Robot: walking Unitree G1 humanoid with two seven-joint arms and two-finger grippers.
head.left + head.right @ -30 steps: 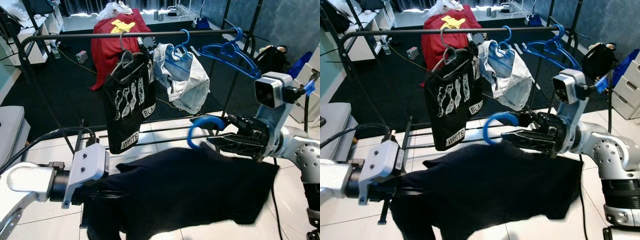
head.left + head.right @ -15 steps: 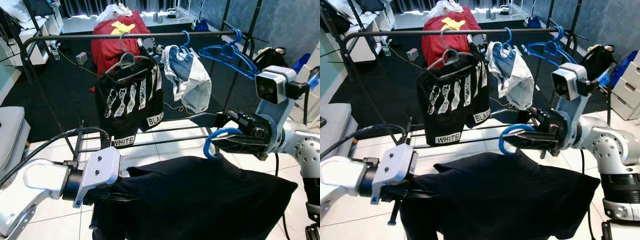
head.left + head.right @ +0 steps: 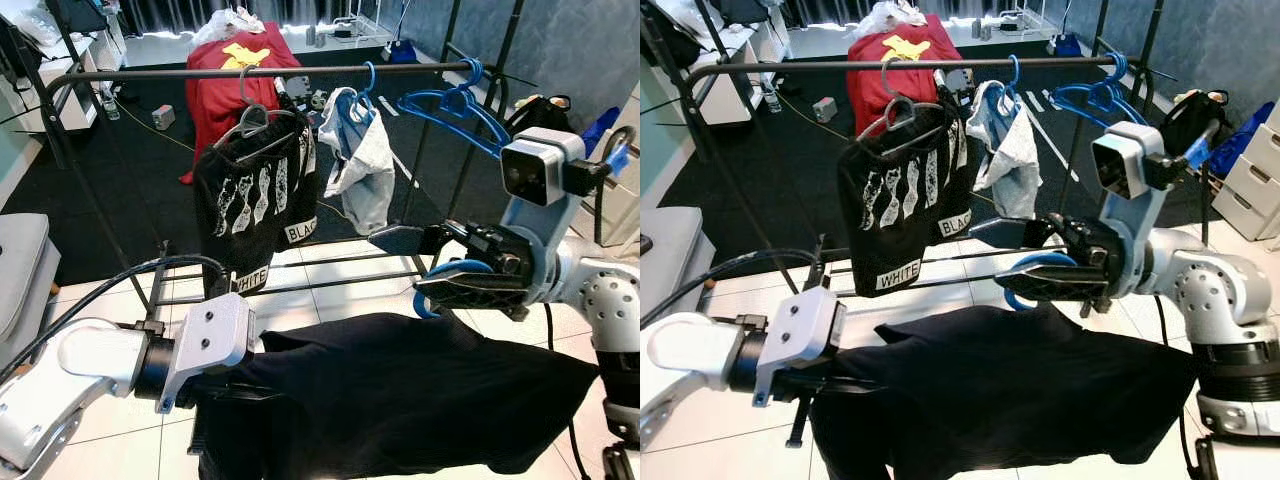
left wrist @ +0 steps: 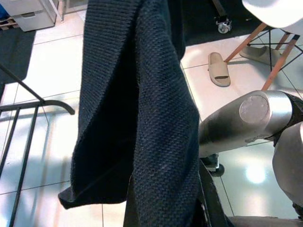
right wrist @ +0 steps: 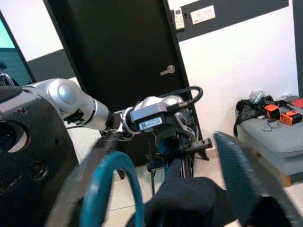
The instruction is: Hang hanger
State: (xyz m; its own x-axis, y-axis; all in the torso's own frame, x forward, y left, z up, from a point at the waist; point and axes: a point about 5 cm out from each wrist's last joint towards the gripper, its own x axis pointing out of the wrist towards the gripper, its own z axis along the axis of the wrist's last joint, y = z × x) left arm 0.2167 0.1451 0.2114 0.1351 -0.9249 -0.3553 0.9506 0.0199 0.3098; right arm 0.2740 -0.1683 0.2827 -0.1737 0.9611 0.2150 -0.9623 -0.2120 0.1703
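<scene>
Below the long black metal clothes rail (image 3: 270,72), the right claw (image 3: 1025,283) is open around the curved hook of a blue plastic hanger (image 3: 1032,268), which carries a dark knitted sweater (image 3: 1020,385). The left claw (image 3: 215,385) grips the sweater's left end, fabric hiding its fingers. A pale garment hangs between the black printed shirt (image 3: 258,195) and the empty blue hangers (image 3: 455,105). The hook sits about as high as half a second ago.

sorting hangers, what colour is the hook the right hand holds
Blue hook, held by the right hand; clearest in the right eye view.
</scene>
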